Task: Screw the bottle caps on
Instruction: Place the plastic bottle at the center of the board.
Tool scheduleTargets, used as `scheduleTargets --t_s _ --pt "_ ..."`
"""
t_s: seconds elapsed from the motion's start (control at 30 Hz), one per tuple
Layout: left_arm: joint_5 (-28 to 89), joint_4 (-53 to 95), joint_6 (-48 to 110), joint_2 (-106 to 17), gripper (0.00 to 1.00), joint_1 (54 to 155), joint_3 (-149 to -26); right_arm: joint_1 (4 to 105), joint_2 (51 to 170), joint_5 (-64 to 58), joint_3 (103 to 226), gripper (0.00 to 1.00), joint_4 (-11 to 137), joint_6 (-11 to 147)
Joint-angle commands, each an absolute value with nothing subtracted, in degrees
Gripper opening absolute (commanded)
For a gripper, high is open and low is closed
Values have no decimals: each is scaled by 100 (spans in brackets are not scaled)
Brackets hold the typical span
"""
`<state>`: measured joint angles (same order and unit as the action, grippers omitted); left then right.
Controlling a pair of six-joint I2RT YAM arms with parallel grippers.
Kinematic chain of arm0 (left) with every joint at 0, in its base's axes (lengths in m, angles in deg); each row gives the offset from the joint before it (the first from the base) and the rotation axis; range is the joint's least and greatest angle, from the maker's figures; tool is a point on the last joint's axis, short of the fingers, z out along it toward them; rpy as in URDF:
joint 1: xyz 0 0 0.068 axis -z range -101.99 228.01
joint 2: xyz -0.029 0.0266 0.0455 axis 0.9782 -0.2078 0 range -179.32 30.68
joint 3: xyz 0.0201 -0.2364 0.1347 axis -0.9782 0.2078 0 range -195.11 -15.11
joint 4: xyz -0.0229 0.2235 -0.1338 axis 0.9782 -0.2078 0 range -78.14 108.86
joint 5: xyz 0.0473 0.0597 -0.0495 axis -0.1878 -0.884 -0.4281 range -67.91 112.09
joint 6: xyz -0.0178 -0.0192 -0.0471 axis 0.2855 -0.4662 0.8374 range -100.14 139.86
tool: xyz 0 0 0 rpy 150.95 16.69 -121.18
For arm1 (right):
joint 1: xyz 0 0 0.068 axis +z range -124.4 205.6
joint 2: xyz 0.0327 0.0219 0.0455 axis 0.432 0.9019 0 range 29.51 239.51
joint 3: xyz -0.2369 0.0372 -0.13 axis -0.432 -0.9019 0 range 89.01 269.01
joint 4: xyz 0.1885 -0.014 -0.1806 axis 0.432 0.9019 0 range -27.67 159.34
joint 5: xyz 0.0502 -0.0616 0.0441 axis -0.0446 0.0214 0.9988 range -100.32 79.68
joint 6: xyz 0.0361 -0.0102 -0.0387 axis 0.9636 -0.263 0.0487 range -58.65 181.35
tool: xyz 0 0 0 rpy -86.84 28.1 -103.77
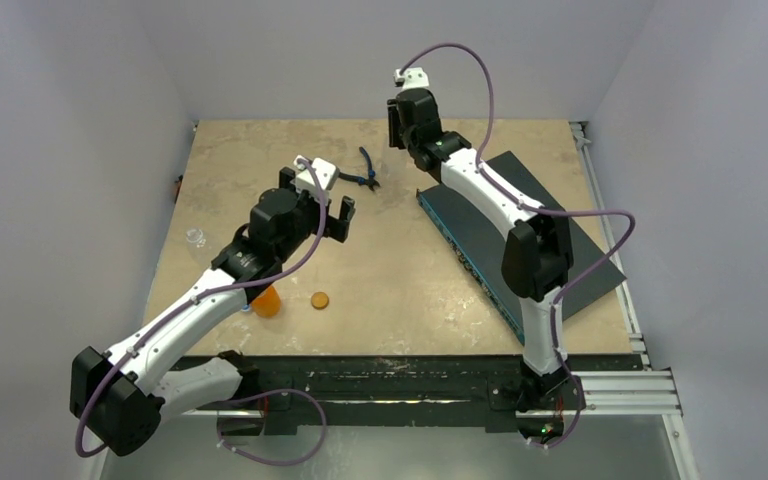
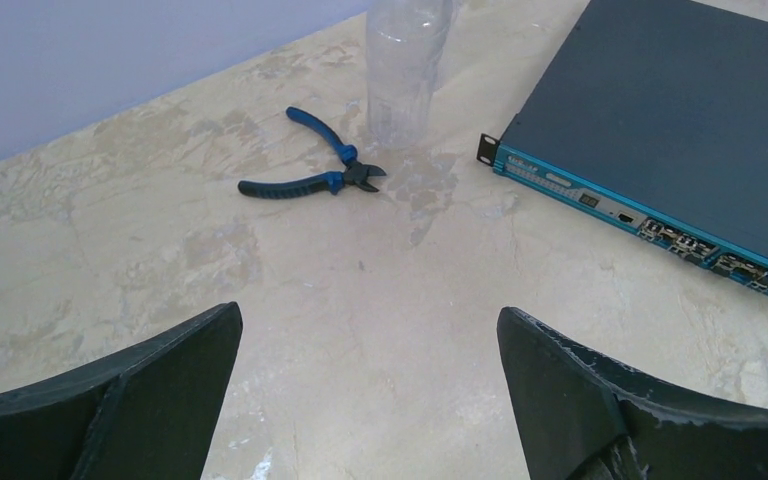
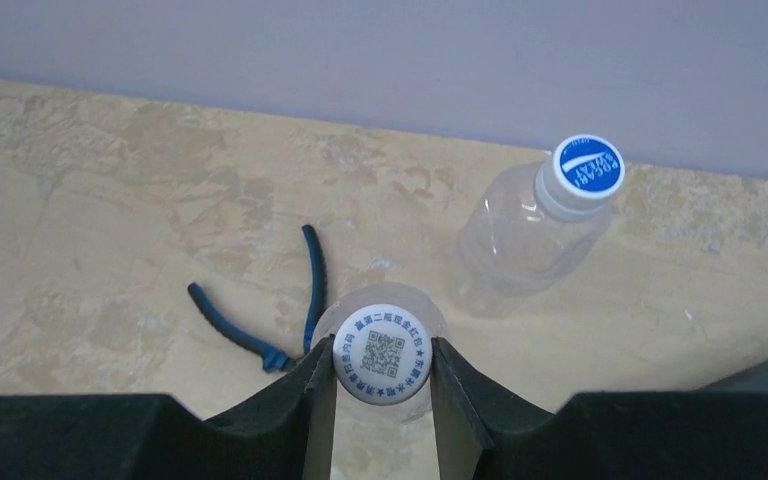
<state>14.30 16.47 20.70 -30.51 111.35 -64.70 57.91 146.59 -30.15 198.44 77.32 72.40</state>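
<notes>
Pale marbled tabletop (image 1: 410, 290) and blank grey walls (image 1: 60, 100) fill the overhead view. Your left gripper (image 1: 318, 200) hangs over mid-table with its jaws spread wide and nothing in them. The small orange bottle (image 1: 267, 300) stands near the front edge, partly under that arm. The flat orange-brown cap (image 1: 319, 299) lies just beside it, not touching. Your right gripper (image 1: 398, 130) is at the far side, beyond the blue-handled pliers (image 1: 365, 172) and the dark network switch (image 1: 550, 235). From up here you cannot tell what it holds.

At the left wrist, both fingers (image 2: 140, 400) stand far apart over bare table. Ahead lie the pliers, with a clear bottle (image 2: 405, 70) upright just behind them, its top cut off by the frame. The switch sits to the right.

At the right wrist, the fingers are pinched narrowly on a white cap (image 3: 387, 353) printed with a QR code. It sits atop a clear bottle whose shoulder shows faintly around it. A second clear bottle (image 3: 525, 245) stands near, wearing a blue-and-white cap (image 3: 587, 165).

Expect the caps to be light, hard and a little slick, so take them across the rim as you do now. The clear bottles look thin-walled and empty. They will likely spin, tip or dent under a twist, so brace one low on its body with your free left gripper, and gently.
</notes>
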Motion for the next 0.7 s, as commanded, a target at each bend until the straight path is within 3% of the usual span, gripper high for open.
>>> scheduleTargets --t_s 0.0,0.67 --pt "1161 1713 2069 -2914 100 11073 -6340 5708 14877 -3035 20489 1 7189 6927" --pt "1190 1776 2135 -3057 100 11034 -6220 5680 15495 -2703 21152 9 7929 6916"
